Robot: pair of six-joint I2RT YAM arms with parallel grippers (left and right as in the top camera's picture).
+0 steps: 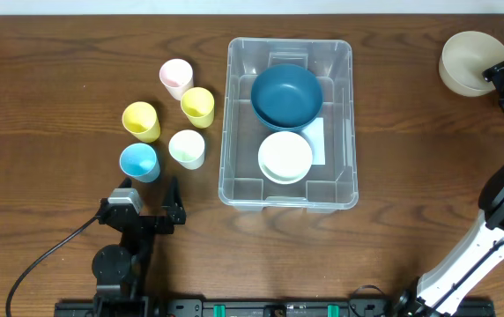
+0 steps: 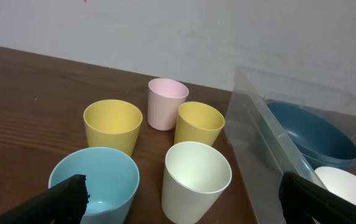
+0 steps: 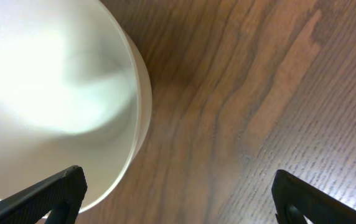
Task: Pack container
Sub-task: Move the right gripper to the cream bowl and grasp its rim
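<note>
Table [image 1: 58,53]: We recorded a dark wooden top that carried every item below.
Container [image 1: 231,114]: The clear plastic bin stood at the middle of the table, long side running front to back, lid off. A white label [image 1: 315,139] showed on its floor.
Left gripper [image 1: 150,190]: We found it at the front left, just in front of the cups, fingers spread wide and nothing between them.
Right gripper [image 3: 178,186]: We found it at the far right corner, over the edge of the cream bowl, fingers spread wide with no grasp. We could not tell whether a finger touched the bowl.
Blue bowl [image 1: 286,95]: It lay upright in the rear half of the container.
Cream bowl [image 1: 465,62]: It stood on the table, well apart from the container, at the far right.
White bowl [image 1: 285,157]: It lay upright in the front half of the container, its rim against the blue bowl.
Cups: Five stood upright in a cluster just left of the container: pink cup [image 1: 175,77] rearmost, inner yellow cup [image 1: 197,106], outer yellow cup [image 1: 141,121], pale cup [image 1: 187,148], light blue cup [image 1: 138,162] foremost.
</note>
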